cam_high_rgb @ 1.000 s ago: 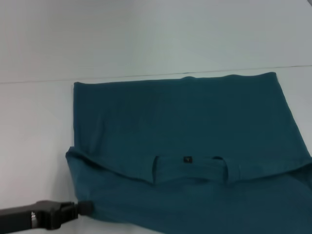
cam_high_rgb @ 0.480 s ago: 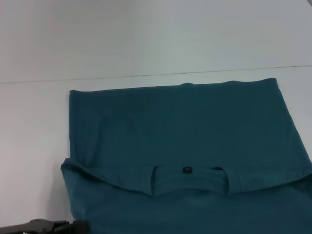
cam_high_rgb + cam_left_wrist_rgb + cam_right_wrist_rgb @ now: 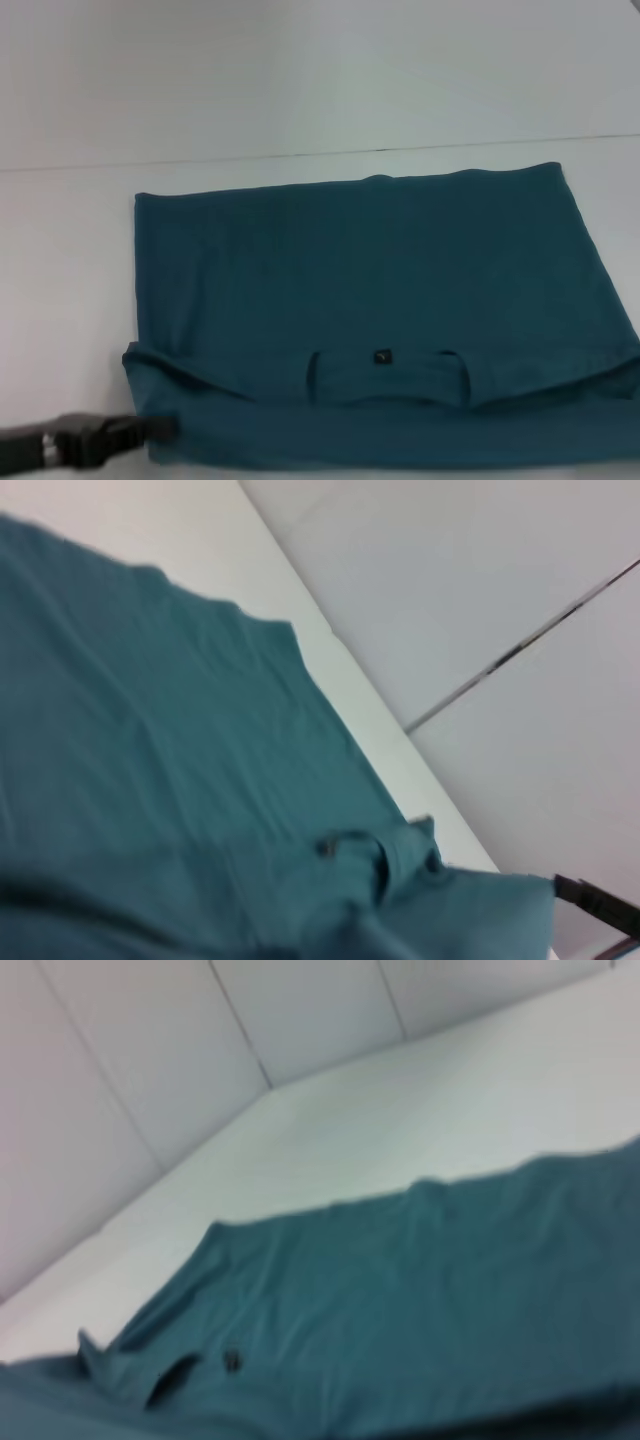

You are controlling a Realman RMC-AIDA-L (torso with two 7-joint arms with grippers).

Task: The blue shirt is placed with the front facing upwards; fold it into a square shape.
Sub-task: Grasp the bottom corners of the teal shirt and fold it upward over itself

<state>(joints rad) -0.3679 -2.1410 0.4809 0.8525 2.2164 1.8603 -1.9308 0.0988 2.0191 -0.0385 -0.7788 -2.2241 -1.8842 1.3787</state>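
Left gripper (image 3: 165,428): touched the blue shirt's (image 3: 370,290) near-left corner; grip state could not be told.
Shirt: spread rightward from it.

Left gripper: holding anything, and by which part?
The left gripper is at the near left corner of the dark teal-blue cotton T-shirt, apparently pinching its edge; the grip itself isn't clearly visible.

blue shirt (image 3: 380,310) right corner cropped, left pincer (image 3: 165,428) tips hidden

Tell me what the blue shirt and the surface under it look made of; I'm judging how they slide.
The blue shirt looks like soft matte knit fabric, likely cotton: it creases and drapes without shine. The table looks smooth, hard and pale, perhaps laminate; the exact material is unclear.
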